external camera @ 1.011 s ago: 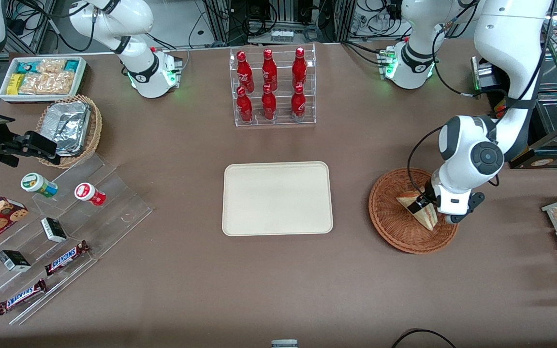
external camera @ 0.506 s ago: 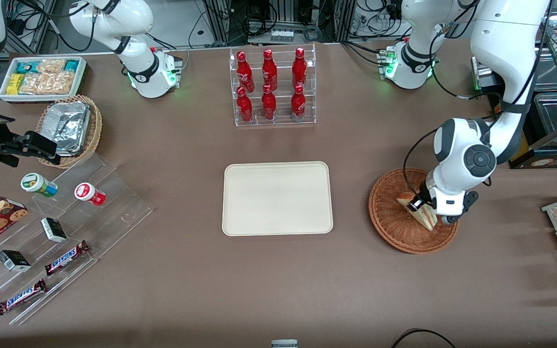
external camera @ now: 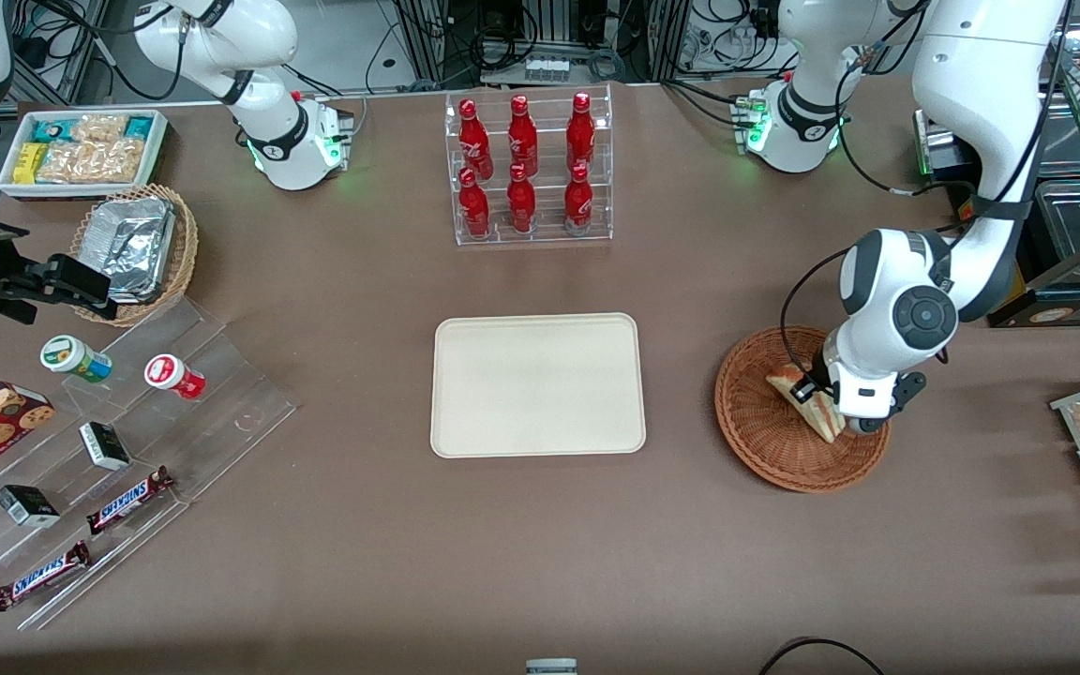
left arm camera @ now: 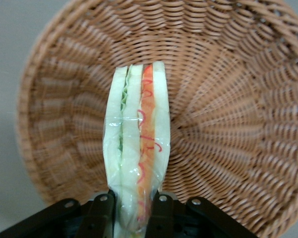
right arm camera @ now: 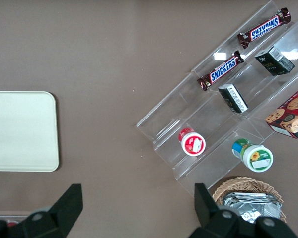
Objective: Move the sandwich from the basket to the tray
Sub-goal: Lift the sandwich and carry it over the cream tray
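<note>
Gripper point(left arm camera: 131, 210) down inside the basket point(external camera: 765, 450), clamped on the sandwich point(left arm camera: 135, 153) with 1 black finger point(left arm camera: 102, 210) pressed to each bread face. Sandwich wrapped in clear film, standing on edge, its green and orange-red filling layers running lengthwise between 3 white slices, the wedge reaching toward the basket's woven centre. Seen from the front, sandwich point(external camera: 807, 403) partly hidden by the white wrist, tan crust showing at the upper end, resting within the basket near its middle. Basket on the brown table point(external camera: 540, 562), well apart from the tray point(external camera: 537, 385), which lies at the table's middle. Farther from the front camera than the tray, a clear rack of 6 red bottles point(external camera: 526, 169). Toward the parked arm's end, a clear stepped stand point(external camera: 221, 412) carrying 2 Snickers bars point(external camera: 127, 500), small dark boxes and 2 round tubs, with a lighter wicker basket point(external camera: 182, 253) holding a foil container just near it.
</note>
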Available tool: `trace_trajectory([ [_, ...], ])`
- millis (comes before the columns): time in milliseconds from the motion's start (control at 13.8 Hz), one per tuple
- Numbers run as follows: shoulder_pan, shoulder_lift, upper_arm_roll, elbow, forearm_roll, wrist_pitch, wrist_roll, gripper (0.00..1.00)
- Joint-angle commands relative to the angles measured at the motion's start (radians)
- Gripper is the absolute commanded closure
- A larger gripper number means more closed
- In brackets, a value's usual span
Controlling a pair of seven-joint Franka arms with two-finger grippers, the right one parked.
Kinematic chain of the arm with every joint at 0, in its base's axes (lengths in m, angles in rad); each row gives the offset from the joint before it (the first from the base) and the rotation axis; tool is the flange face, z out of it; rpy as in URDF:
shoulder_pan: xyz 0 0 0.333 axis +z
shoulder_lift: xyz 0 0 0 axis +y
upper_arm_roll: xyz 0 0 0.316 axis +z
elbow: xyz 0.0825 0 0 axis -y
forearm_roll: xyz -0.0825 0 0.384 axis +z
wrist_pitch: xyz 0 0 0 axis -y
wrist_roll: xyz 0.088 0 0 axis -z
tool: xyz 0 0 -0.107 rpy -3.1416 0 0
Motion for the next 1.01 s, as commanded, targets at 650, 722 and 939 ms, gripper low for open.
trace_trajectory([
  [650, -0.14, -0.017, -0.023, 0.201, 0.059, -0.322, 0.177, 1.0],
  [722, -0.171, -0.017, -0.023, 0.201, 0.059, -0.322, 0.197, 1.0],
  [939, -0.246, -0.009, -0.033, 0.222, 0.038, -0.312, 0.222, 1.0],
])
